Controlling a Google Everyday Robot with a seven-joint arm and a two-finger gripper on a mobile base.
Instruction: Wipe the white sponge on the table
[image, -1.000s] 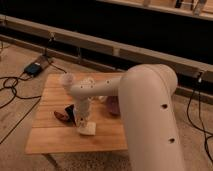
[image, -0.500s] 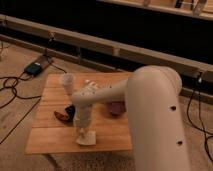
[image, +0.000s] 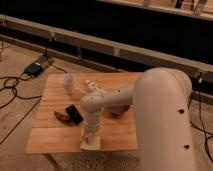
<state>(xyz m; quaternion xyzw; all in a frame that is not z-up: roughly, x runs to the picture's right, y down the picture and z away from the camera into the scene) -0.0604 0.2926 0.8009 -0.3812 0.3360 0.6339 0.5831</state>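
The white sponge (image: 90, 145) lies flat near the front edge of the table (image: 50, 135), a light wood plank top. My gripper (image: 90, 137) points down at a tilt onto the sponge from above, at the end of the bulky white arm (image: 150, 105) that reaches in from the right. The gripper's lower end meets the sponge's top and hides part of it.
A black flat slab (image: 74, 114) lies left of the gripper with a small reddish-brown object (image: 62, 116) beside it. A translucent cup (image: 67, 83) stands at the back left. A purple bowl (image: 118, 110) peeks out behind the arm. Cables and a blue box (image: 34, 68) lie on the floor left.
The gripper and the sponge have slid toward the table's front edge, a little further each frame. The other objects have stayed put.
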